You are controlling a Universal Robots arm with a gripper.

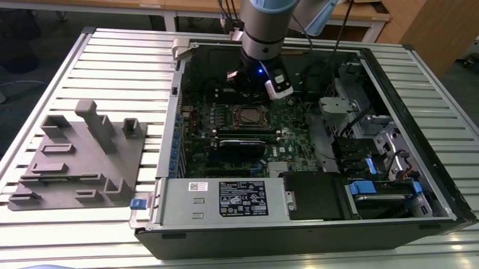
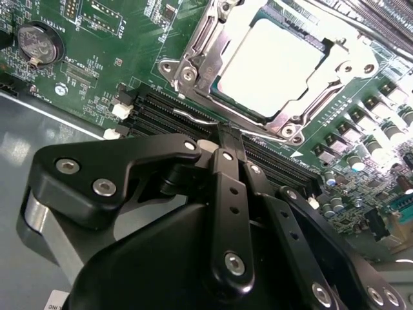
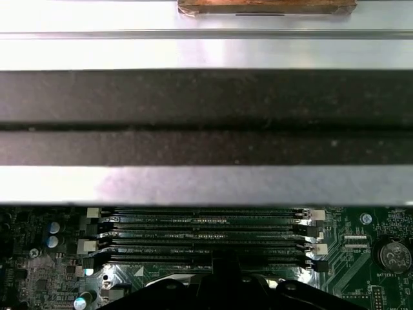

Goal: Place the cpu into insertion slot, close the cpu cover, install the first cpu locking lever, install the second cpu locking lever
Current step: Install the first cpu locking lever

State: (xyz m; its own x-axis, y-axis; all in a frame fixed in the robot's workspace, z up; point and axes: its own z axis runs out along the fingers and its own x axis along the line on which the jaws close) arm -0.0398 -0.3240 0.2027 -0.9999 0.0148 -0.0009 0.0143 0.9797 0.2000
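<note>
The cpu (image 2: 271,64) shows its silver-grey top lying flat in the insertion slot (image 1: 250,116) on the green motherboard. The cpu cover (image 2: 193,58), a silver frame plate, lies down around the chip. A thin wire locking lever (image 2: 193,117) runs along the socket's edge on the gripper's side. My gripper (image 2: 230,132) is shut, its black fingertips pressed together just short of that edge, over the black memory slots (image 2: 155,110). In the exterior view the gripper (image 1: 250,89) hangs inside the open computer case, just behind the socket.
The case's dark wall (image 3: 206,116) rises close behind the memory slots (image 3: 200,239). A coin battery (image 2: 39,44) sits on the board. A power supply (image 1: 224,199), drive bays (image 1: 374,185) and a grey fixture plate (image 1: 82,157) are in the exterior view.
</note>
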